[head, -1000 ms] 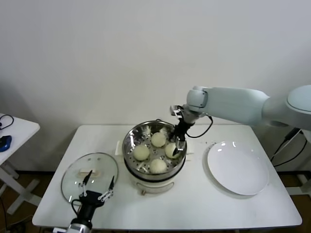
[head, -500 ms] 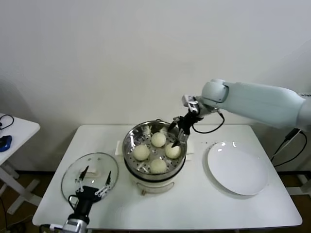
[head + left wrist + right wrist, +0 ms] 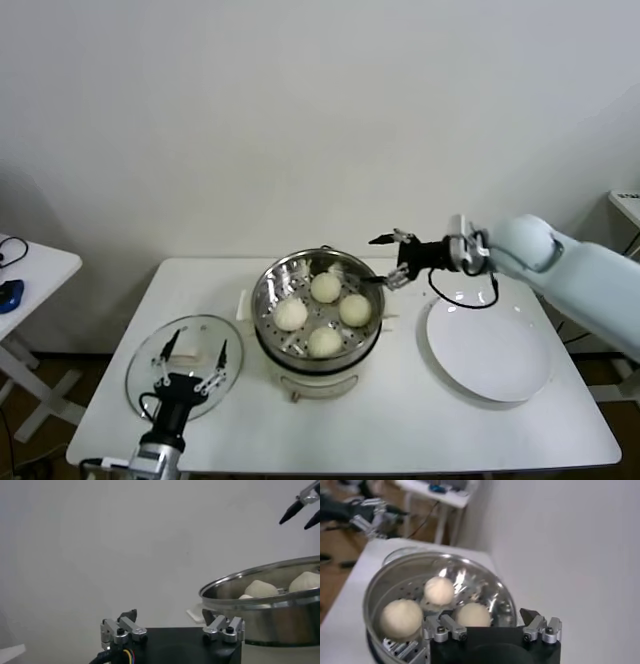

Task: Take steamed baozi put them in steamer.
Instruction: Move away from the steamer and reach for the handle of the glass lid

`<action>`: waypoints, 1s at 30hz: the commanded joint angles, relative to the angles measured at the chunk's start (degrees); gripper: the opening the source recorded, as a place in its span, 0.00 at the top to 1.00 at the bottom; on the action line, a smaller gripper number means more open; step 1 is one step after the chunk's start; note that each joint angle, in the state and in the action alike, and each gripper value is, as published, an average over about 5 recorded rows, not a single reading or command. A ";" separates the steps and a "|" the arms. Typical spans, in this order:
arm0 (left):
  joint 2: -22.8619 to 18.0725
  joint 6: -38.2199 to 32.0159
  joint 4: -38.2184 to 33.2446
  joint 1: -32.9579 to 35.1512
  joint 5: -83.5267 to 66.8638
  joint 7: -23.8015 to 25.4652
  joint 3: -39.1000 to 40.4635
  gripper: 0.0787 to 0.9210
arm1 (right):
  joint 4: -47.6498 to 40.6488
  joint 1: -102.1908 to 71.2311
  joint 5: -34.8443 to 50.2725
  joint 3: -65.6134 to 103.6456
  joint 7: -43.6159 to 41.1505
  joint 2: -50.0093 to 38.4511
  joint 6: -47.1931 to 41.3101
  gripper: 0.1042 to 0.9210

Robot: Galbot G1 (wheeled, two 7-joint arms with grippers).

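The steamer (image 3: pixel 264 338) stands mid-table, a shiny steel pot on a white base. Several cream-white baozi lie on its perforated tray, among them ones at the back (image 3: pixel 326 287), left (image 3: pixel 291 314) and right (image 3: pixel 354 310). My right gripper (image 3: pixel 390 261) hovers just outside the pot's right rim, open, with nothing between its fingers. The right wrist view looks down on the steamer (image 3: pixel 385 575) with baozi (image 3: pixel 439 590) inside, and that gripper (image 3: pixel 487 617) is empty. My left gripper (image 3: pixel 191 358) is open above the glass lid; its own view shows the steamer (image 3: pixel 280 617) side-on.
A round glass lid (image 3: pixel 150 352) lies flat at the table's front left. A white plate (image 3: pixel 490 345) sits to the right of the pot. A small side table (image 3: pixel 25 275) stands off to the left. The white table (image 3: pixel 400 425) ends just ahead of me.
My right gripper has lifted out of the steamer and drawn back to the right, leaving the right-hand baozi on the tray. My left gripper shifted slightly over the lid.
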 commanded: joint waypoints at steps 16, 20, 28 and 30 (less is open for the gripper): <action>-1.38 2.61 -0.66 0.21 8.03 -2.06 -1.77 0.12 | 14.86 -79.54 -14.91 75.09 22.42 26.52 15.84 0.12; -1.08 5.50 -0.54 0.17 13.99 -3.20 -3.47 0.12 | 14.73 -82.53 -14.66 74.81 22.04 29.73 16.98 0.12; -0.12 5.49 3.20 -1.41 48.42 -2.87 -7.13 0.12 | 14.26 -85.05 -14.04 74.61 21.44 31.56 18.41 0.12; 0.06 4.71 4.64 -1.89 57.00 -1.93 -7.66 0.12 | 14.11 -84.95 -13.95 74.64 21.44 31.50 18.44 0.12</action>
